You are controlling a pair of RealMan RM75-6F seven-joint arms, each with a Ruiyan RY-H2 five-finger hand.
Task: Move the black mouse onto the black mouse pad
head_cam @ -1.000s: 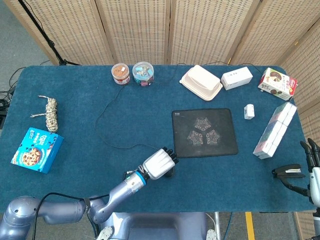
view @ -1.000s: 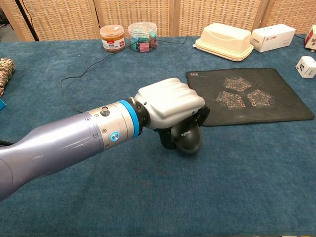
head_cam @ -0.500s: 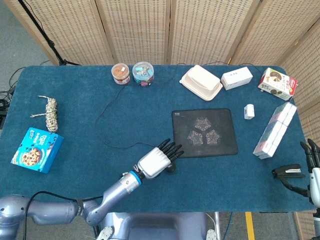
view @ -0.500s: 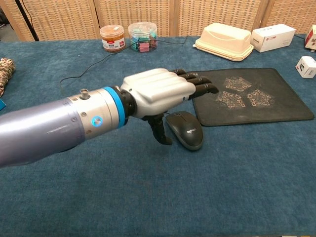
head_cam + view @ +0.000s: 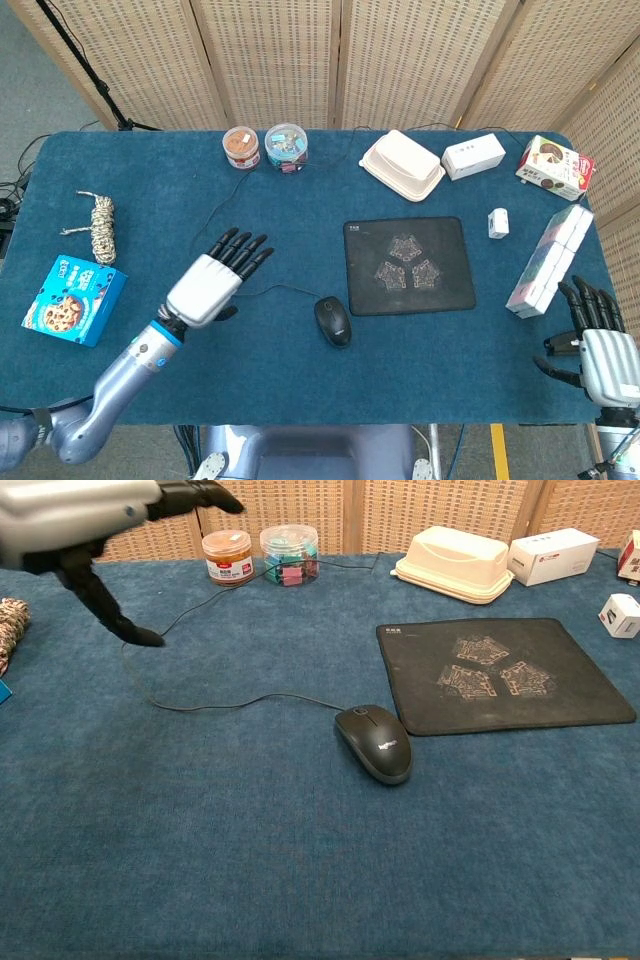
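The black mouse (image 5: 333, 320) (image 5: 373, 742) lies on the blue tablecloth just left of the front left corner of the black mouse pad (image 5: 408, 265) (image 5: 500, 673), apart from it. Its cable runs left and back across the table. My left hand (image 5: 212, 281) (image 5: 95, 520) hovers well to the left of the mouse, fingers spread, holding nothing. My right hand (image 5: 600, 350) sits at the table's front right edge in the head view, fingers apart and empty.
Two small jars (image 5: 240, 148) (image 5: 287, 147), a cream lunch box (image 5: 402, 166) and a white box (image 5: 473, 155) stand along the back. A cookie box (image 5: 74, 299) and a rope bundle (image 5: 100, 225) lie at the left. A long white pack (image 5: 549, 260) and a small cube (image 5: 498, 223) lie right of the pad.
My left hand let go of the mouse, opened and drew back to the left and upward. The mouse stays beside the pad. My right hand moved further into view.
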